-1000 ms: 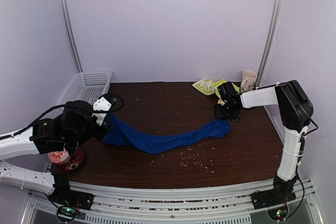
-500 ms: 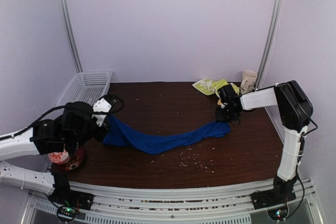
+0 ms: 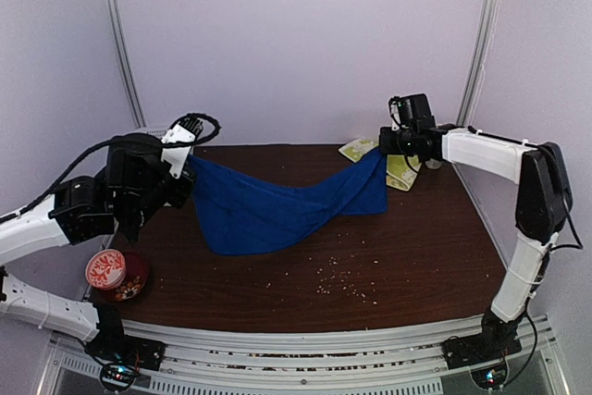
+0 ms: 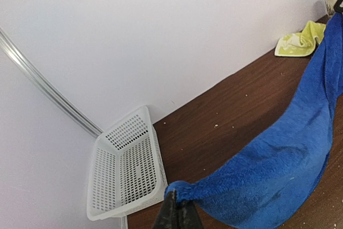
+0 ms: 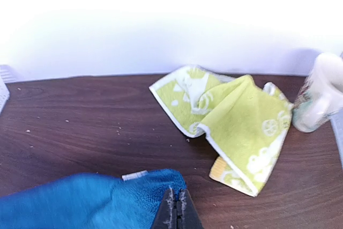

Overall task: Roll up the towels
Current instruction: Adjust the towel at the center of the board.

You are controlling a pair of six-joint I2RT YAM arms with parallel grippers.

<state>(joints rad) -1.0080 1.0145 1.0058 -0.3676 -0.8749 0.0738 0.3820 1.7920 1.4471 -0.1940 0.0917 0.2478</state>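
Two ends of blue towel (image 3: 268,210) clamped in left gripper (image 4: 177,208) and right gripper (image 5: 176,206), above table (image 3: 416,256), red-topped cup (image 3: 104,268) in dark bowl (image 3: 137,282) at table's near-left

Overhead, wrists; seemingly shared blue towel (image 3: 268,215)

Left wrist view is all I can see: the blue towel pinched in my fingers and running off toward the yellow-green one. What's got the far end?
Observer: The right gripper is shut on the far corner of the blue towel, held up above the table.
Operator: Any marker at that corner?
Observer: Yes, the right wrist view shows a small white label on the towel's edge, just beside the gripper.
Operator: Anything under my left arm?
Observer: A red-lidded cup stands near the table's front-left corner, below the left arm.
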